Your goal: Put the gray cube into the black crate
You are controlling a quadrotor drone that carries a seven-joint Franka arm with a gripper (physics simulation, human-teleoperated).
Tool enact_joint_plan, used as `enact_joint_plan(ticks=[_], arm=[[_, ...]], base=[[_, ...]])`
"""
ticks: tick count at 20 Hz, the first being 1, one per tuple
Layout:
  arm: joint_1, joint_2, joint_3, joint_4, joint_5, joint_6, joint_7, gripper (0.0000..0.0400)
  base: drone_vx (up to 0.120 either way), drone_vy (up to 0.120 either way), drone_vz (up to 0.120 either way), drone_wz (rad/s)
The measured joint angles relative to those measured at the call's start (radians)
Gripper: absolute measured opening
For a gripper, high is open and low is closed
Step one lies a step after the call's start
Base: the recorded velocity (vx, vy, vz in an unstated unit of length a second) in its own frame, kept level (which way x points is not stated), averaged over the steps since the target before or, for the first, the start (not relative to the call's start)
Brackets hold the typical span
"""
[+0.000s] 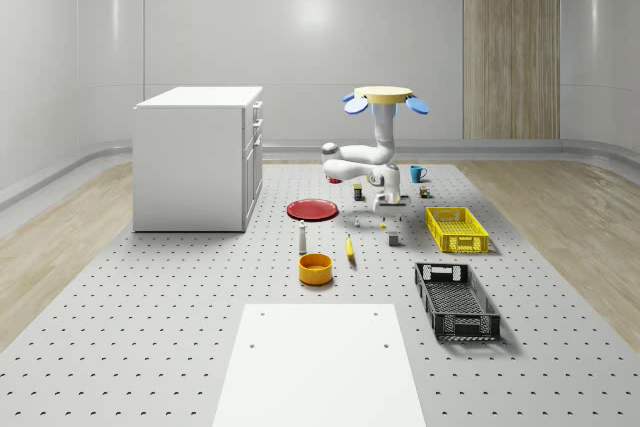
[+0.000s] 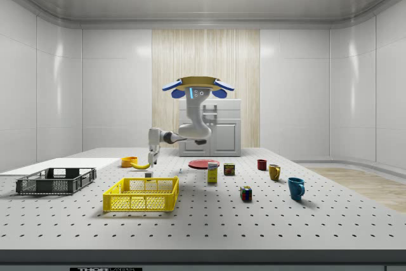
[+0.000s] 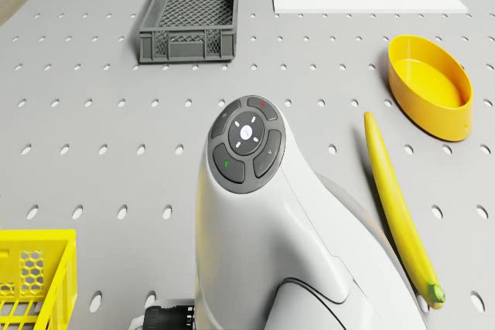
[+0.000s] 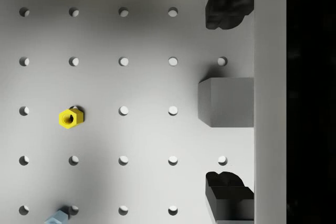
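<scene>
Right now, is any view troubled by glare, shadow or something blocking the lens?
Whole-scene view: soft glare on the back wall, and the black crate casts a faint shadow. Drone view: the arm blocks the near table. Wrist view: a dark band down one side, with shadow beside the gray cube.

The tabletop (image 1: 150,327) looks like matt grey metal pierced with holes. The black crate (image 1: 457,300) is dull meshed plastic, the cube (image 4: 226,102) smooth matt grey, the arm (image 3: 263,253) glossy white plastic.
</scene>
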Motion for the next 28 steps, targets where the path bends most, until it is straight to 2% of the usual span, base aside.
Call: enact_joint_plan(ticks=[5,18,28], arm=[[-0.002,-0.009,-0.001,0.001,0.001,0.009,0.001,0.04],[-0.023,-0.031,-0.162,0.04,-0.146,0.086,-0.002,0.04],[-0.058,-0.02,-0.211,0.087,-0.195,0.108,-0.003,0.04]], base=[[0.104,0.0,0.0,0.0],[0.0,0.0,0.0,0.0],[0.0,0.0,0.0,0.0]])
